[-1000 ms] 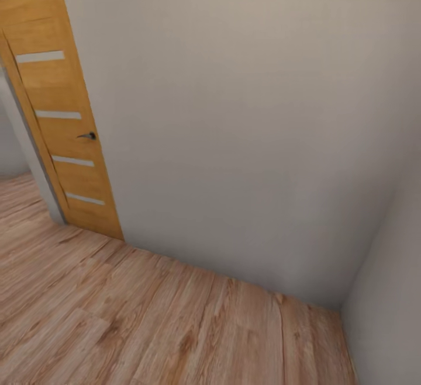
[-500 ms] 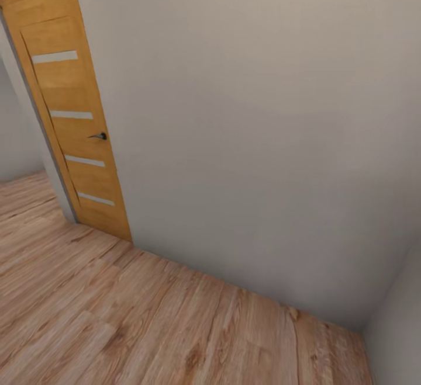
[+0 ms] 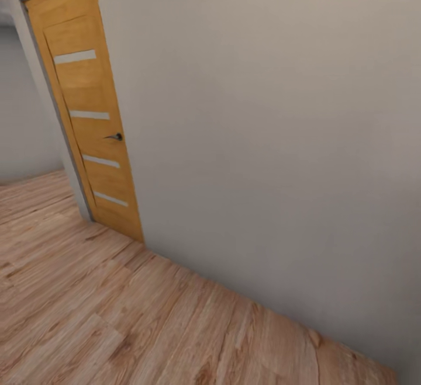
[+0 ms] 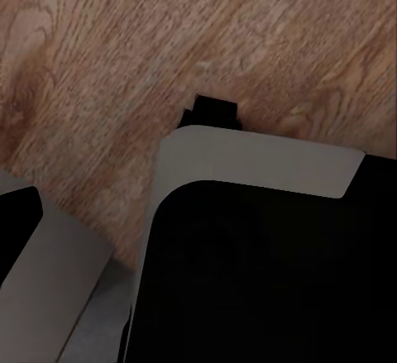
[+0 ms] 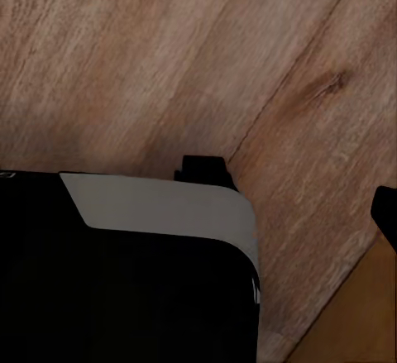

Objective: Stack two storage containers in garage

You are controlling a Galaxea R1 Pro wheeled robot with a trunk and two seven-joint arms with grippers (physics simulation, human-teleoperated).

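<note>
As the camera turned, door (image 3: 90, 113) further right, corner gone.

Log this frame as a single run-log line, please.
phase: in transit | floor: wood plank floor | ahead: white wall, closed wooden door | containers: unseen | grippers: unseen

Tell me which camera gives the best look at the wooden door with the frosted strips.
The head view: the wooden door stands whole at the left, with its four strips and dark handle. Both wrist views look down at the wood plank floor and dark robot parts instead.
</note>
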